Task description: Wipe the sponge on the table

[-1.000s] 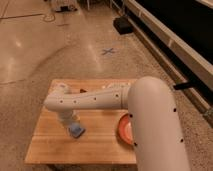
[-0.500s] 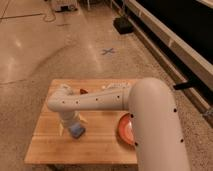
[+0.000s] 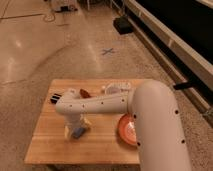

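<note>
The light-blue sponge (image 3: 79, 133) lies on the wooden table (image 3: 50, 147), left of the middle. My gripper (image 3: 76, 128) points straight down onto it from the end of the white arm, which reaches in from the right. Its pale fingers (image 3: 68, 131) stand on either side of the sponge, shut on it and pressing it to the tabletop. The gripper hides the top of the sponge.
An orange bowl (image 3: 126, 131) sits right of the gripper, partly behind my arm. At the table's back edge are a black bar (image 3: 55, 98), a brown object (image 3: 86, 93) and a white object (image 3: 113, 89). Polished floor surrounds the table.
The gripper has come down and moved slightly to the right; the sponge has hardly moved. The arm's wrist has turned a little.
</note>
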`<state>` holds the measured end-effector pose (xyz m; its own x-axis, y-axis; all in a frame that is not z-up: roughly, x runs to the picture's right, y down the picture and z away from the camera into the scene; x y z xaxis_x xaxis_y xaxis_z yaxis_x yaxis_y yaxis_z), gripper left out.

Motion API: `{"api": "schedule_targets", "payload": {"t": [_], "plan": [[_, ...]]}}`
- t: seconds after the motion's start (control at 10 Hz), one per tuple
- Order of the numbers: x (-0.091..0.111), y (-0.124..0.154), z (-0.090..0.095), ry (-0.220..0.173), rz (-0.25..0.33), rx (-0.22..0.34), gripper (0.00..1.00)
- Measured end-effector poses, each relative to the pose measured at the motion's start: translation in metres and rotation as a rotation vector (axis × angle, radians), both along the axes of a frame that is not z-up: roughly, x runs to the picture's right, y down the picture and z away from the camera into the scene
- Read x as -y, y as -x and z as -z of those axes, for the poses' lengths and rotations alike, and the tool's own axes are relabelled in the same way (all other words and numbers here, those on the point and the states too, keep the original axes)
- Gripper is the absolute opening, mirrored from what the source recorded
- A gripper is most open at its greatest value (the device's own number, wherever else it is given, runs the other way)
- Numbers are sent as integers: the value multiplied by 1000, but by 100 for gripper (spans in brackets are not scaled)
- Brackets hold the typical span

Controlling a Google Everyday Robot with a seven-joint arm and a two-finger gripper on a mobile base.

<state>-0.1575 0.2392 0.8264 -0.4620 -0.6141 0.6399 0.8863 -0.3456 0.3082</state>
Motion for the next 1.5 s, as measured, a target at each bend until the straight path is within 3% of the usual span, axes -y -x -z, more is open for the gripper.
{"api": "schedule_targets", "payload": {"t": [0.5, 0.6, 0.9, 1.1, 1.5], "plan": [[4, 7, 1, -3, 13, -1, 31], [7, 19, 0, -5, 18, 10, 23], [26, 34, -11, -1, 28, 18, 23], [25, 35, -11, 3, 34, 20, 23], [24, -9, -9, 15, 21, 0, 23]]}}
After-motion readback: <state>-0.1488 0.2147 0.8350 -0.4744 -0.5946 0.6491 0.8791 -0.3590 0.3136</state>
